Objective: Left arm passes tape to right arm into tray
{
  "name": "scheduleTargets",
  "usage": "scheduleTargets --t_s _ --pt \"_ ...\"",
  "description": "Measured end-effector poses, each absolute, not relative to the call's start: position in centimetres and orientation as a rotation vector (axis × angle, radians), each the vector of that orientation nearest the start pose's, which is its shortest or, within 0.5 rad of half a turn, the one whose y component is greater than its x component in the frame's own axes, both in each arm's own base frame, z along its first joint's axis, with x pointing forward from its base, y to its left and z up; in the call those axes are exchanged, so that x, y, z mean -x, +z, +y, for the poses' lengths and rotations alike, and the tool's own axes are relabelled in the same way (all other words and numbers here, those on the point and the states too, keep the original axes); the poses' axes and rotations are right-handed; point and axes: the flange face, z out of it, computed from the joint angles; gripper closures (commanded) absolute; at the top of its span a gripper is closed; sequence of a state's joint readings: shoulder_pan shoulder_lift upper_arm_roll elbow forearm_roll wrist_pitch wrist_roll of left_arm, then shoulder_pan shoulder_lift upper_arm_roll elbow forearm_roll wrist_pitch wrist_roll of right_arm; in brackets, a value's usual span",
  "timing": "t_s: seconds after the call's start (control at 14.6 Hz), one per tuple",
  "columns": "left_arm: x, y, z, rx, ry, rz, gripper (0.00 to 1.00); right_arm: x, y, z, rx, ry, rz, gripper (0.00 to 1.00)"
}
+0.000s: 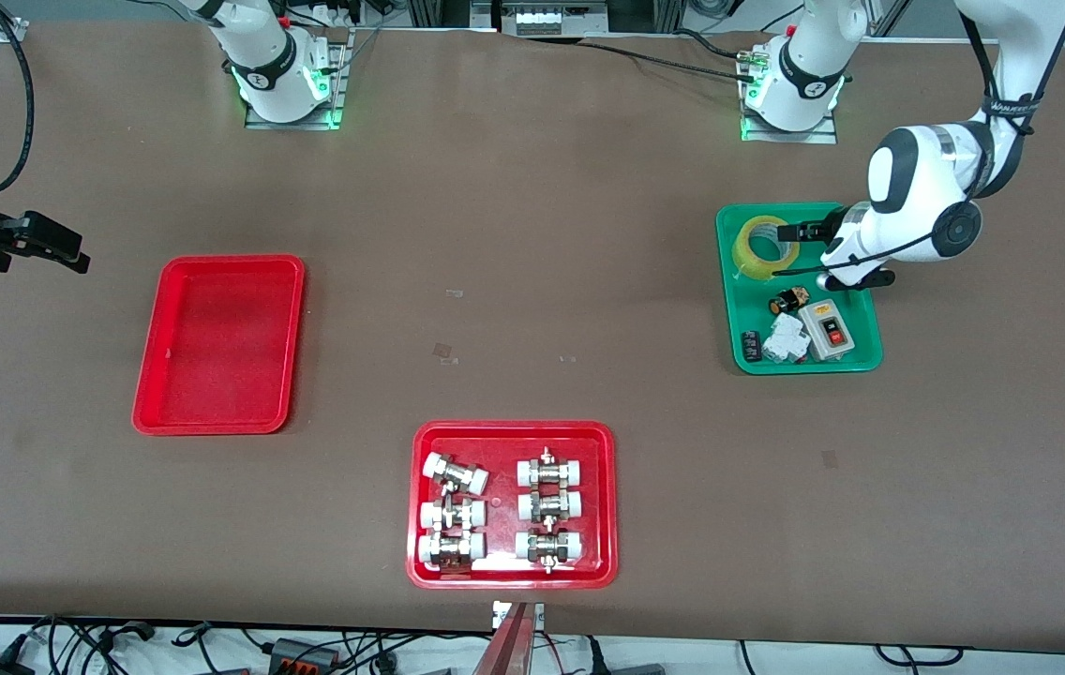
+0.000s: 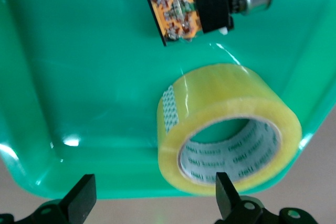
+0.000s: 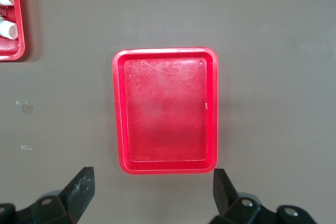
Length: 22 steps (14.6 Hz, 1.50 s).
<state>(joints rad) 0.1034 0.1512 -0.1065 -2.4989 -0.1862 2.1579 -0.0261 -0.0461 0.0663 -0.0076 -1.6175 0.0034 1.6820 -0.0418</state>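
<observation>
Six white-capped metal pipe fittings (image 1: 499, 511) are counted in the red tray (image 1: 513, 429) nearest the front camera, in two columns of three. One roll of tape (image 1: 759, 247) lies flat in the green tray (image 1: 731, 309) at the left arm's end of the table, in the corner farthest from the front camera. Nearer the camera in that tray, a small black-and-orange part (image 1: 788, 301), a white block (image 1: 787, 339) and a grey switch box (image 1: 830, 332) are seen. The left gripper (image 1: 787, 231) is held low at the tape's 3 o'clock edge, fingers spread; in the left wrist view one fingertip (image 2: 224, 190) meets the roll's rim (image 2: 231, 129), a detail the front view leaves unclear. One plain red tray (image 1: 219, 345) lies toward the right arm's end. The right gripper (image 1: 73, 258) waits at its 10 o'clock, and the right wrist view shows its fingers (image 3: 81, 187) parted.
</observation>
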Motion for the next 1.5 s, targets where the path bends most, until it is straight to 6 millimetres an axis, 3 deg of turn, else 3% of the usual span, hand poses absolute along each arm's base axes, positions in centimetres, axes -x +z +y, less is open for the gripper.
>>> scheduleTargets --t_s 0.14,0.27,0.41,1.09,1.23,1.5 --pt "-40.8 18.9 -1.0 3.165 0.804 -0.271 0.27 -58.2 57.2 -3.1 3.138 0.008 0.019 0.0" --pt "-40.6 18.6 -1.0 3.163 0.811 -0.278 0.54 -58.2 57.1 -3.1 3.138 0.011 0.019 0.0" --pt "-40.6 18.6 -1.1 3.169 0.815 -0.296 0.71 -58.2 57.1 -3.1 3.138 0.011 0.019 0.0" --pt "-41.1 19.0 -1.3 3.184 0.802 -0.314 0.98 -58.4 56.8 -2.9 3.138 0.019 0.014 0.0" --pt "-42.6 20.9 -1.7 3.196 0.799 -0.288 0.99 -58.4 56.7 -2.9 3.138 0.022 0.013 0.0" --pt "-46.9 29.0 -4.2 3.223 0.816 -0.154 1.0 -58.4 56.6 -2.9 3.137 0.028 0.013 0.0"
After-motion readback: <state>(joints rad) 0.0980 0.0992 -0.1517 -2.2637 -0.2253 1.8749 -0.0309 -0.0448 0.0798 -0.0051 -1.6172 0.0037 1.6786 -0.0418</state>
